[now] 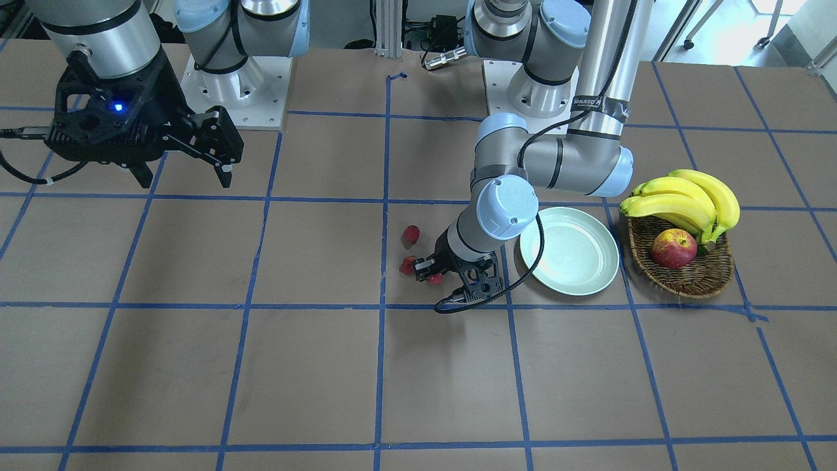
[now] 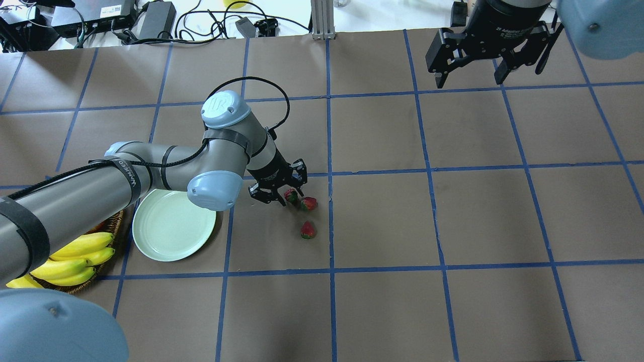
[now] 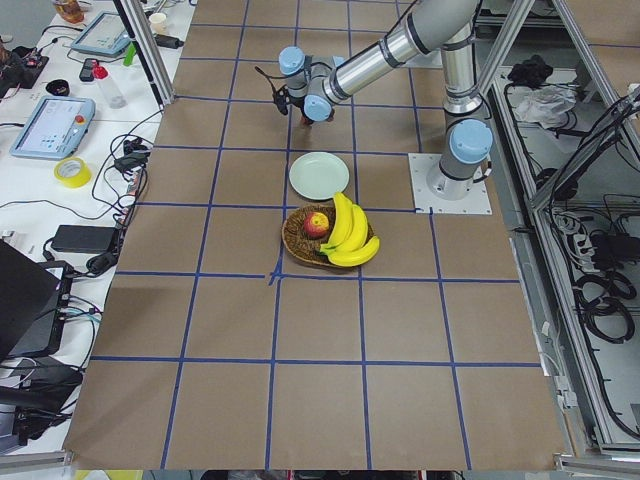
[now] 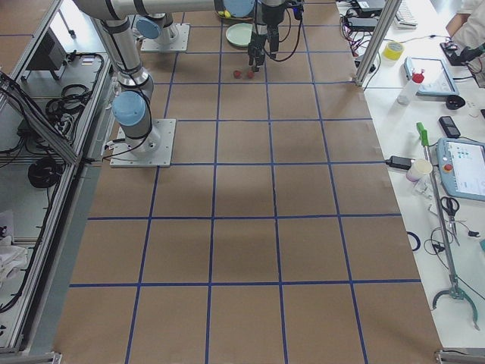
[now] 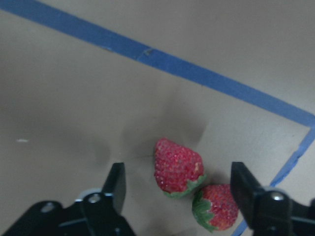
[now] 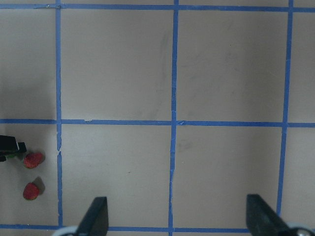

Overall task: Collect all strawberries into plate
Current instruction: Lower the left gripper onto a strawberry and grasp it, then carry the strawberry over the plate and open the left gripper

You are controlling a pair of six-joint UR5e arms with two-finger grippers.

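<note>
The left gripper (image 2: 280,196) hangs partly open and empty low over the brown paper table (image 2: 453,216), its jaws either side of one strawberry (image 5: 177,164). A second berry (image 5: 216,206) crowds it and a third berry (image 2: 308,230) lies near. The glossy mint plate (image 2: 166,229) sits bare nearby. The soft, seeded, cone-shaped fruit likely needs a gentle squeeze that misses its neighbour. The right gripper (image 2: 470,75) hovers open and empty, well apart.

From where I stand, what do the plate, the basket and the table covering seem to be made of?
Plate: pale green, smooth and glossy with soft highlights; likely plastic or glazed ceramic, can't tell which. Basket: brown woven strands, looks like wicker. Table covering: matte brown sheet, probably paper or card, marked with blue tape lines.
</note>
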